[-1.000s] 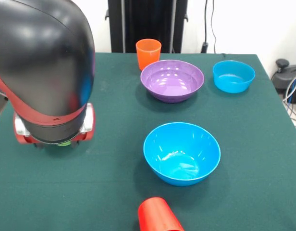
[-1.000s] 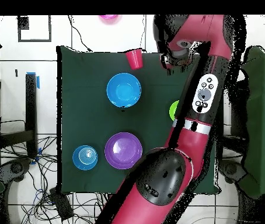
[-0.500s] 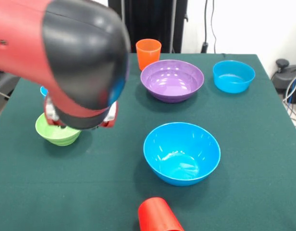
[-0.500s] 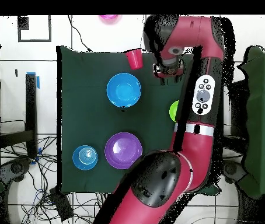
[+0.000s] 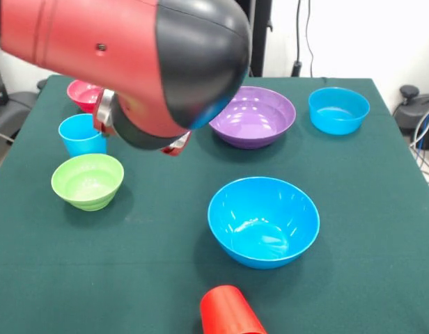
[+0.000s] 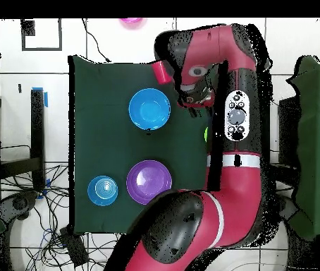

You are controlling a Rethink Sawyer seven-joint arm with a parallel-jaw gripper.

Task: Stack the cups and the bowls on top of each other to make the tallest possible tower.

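A large blue bowl (image 5: 263, 220) sits open side up in the middle of the table, also seen from above (image 6: 149, 109). Behind it stand a purple bowl (image 5: 253, 115) and a small blue bowl (image 5: 338, 109). A red cup (image 5: 228, 313) lies on its side at the front edge. At the left are a lime green bowl (image 5: 88, 181), a light blue cup (image 5: 82, 134) and a crimson bowl (image 5: 86, 94). The arm's bulky head hangs over the table's middle left, and my gripper (image 5: 174, 146) shows only as a red bit under it, holding nothing I can see. No tower shows.
The arm (image 6: 230, 120) covers the table's right side in the overhead view, leaving a sliver of the green bowl (image 6: 206, 134). A hot pink bowl (image 6: 129, 21) lies off the table on the floor. Cables run along the floor near the table (image 6: 92, 141).
In the front view the arm has swung from the left toward the middle. It has uncovered the green bowl, the light blue cup and the crimson bowl, and it now hides the orange cup.
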